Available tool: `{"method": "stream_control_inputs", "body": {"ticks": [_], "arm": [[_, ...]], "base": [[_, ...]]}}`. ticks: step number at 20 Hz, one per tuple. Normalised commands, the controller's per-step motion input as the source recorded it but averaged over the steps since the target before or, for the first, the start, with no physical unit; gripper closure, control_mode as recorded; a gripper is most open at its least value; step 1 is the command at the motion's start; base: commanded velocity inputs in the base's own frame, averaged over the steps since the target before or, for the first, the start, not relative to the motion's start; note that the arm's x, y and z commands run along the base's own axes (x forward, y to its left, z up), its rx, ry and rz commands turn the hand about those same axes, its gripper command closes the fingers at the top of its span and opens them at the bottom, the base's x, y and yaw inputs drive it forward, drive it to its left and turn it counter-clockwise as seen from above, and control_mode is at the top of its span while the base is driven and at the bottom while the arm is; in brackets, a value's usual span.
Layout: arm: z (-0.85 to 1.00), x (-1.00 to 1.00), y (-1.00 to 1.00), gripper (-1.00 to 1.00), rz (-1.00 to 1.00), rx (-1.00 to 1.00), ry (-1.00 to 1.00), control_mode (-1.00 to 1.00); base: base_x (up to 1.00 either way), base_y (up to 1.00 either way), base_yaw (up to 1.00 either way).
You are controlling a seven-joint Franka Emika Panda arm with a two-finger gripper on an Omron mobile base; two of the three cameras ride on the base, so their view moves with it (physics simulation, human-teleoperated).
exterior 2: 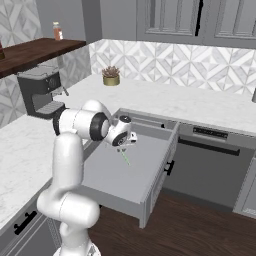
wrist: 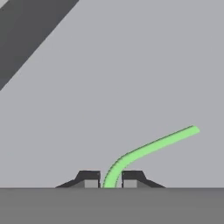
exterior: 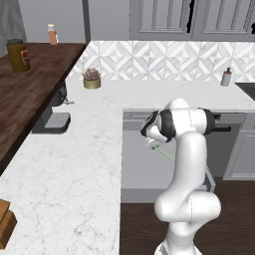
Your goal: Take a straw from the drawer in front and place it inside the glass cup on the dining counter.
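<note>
The straw, light green and very thin, is pinched at one end between the two dark fingertips of the tool; the rest juts out ahead and to one side in the hand view, above the grey floor of the drawer. The tool is clenched on the straw, and the base views show the straw hanging below the tool over the open drawer.

Risk, as a judgement: the grip sits near one end of a slim, light piece, so a quick swing could pivot it between the pads or let it slip free. The long free end could also catch on the drawer wall or the counter edge during the lift.

Surroundings: the pulled-out drawer lies directly beneath the tool. A dark-fronted appliance stands just beside the drawer. A coffee machine and a small potted plant stand on the counter well beyond the tool, and a dark wooden shelf runs above it.
</note>
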Motion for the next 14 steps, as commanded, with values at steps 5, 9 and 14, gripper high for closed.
{"method": "stream_control_inputs", "body": {"ticks": [5, 9, 14], "arm": [[1.0, -0.05, 0.0, 1.0, -0.02, 0.09, -0.07, -1.0], [1.0, -0.36, 0.0, 1.0, -0.06, 0.09, -0.04, -1.0], [1.0, -0.46, 0.02, 1.0, -0.1, 0.08, -0.04, -1.0]], "base": [[0.0, 0.0, 0.0], [0.0, 0.0, 0.0], [0.0, 0.0, 0.0]]}}
